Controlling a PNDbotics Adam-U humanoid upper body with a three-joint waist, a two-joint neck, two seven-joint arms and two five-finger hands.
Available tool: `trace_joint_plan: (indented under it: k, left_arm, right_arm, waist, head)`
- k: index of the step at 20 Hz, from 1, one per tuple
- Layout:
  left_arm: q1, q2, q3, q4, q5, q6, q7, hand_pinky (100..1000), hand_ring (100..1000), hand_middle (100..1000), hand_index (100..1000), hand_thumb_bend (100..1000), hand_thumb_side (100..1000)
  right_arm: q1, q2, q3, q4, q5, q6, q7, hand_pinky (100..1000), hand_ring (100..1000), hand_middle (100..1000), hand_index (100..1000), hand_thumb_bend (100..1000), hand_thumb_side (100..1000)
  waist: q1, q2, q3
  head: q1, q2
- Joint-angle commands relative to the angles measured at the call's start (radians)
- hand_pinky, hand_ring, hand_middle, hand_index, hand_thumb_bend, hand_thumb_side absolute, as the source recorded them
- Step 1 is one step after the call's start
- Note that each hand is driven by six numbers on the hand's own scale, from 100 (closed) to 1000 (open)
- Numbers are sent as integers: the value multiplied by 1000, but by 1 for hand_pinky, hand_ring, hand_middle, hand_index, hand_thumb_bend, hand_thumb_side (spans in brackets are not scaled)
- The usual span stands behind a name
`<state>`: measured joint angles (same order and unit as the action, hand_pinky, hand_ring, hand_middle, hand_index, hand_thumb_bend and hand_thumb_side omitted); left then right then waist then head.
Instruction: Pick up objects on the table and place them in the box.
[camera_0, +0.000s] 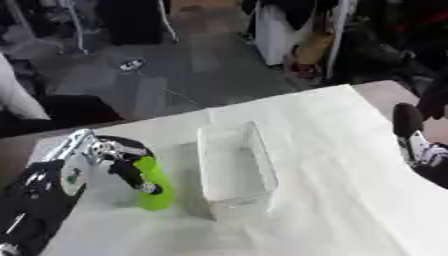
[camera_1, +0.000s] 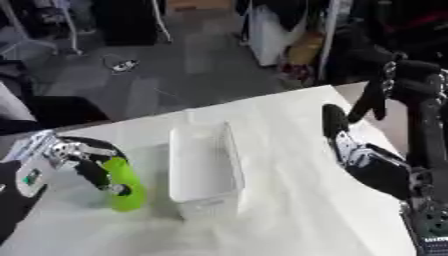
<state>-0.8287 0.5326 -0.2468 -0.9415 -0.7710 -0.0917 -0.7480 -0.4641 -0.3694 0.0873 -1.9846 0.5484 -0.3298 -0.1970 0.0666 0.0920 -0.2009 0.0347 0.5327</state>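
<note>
At the lower left of the frame my left hand (camera_0: 105, 160) has its fingers curled round a bright green cup (camera_0: 156, 184) just left of the clear plastic box (camera_0: 234, 165) on the white tabletop (camera_0: 332, 165), while my right hand (camera_1: 346, 137) rests at the right edge, fingers relaxed.

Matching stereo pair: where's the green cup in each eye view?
Left eye view: green cup at lower left, held in the left hand, left of the clear box.
Right eye view: same cup, nearer the left edge.
Shared landmark: the clear box, just right of the cup in both.
</note>
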Motion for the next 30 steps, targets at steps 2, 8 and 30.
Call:
trace_joint_plan:
  k: [2, 8, 30]
  left_arm:
    - [-12, 14, 5, -19, 3, -6, 85, 100, 100, 230, 421, 100, 655]
    - [-7, 17, 3, -26, -4, -29, 152, 100, 100, 101, 346, 100, 643]
    - [-51, 57, 39, -206, 14, 31, 48, 100, 100, 100, 314, 100, 627]
  right_arm:
    - [-16, -10, -3, -15, -4, -1, 2, 136, 302, 298, 359, 303, 444]
    - [-15, -11, -3, -15, -4, -1, 2, 136, 302, 298, 359, 303, 444]
    - [-6, -18, -4, -15, -2, 1, 0, 136, 302, 298, 359, 303, 443]
  waist:
    - [-5, -12, 0]
    - [-4, -12, 2]
    - [0, -19, 11]
  head:
    - [-4, -11]
    - [-3, -11]
    - [-10, -8]
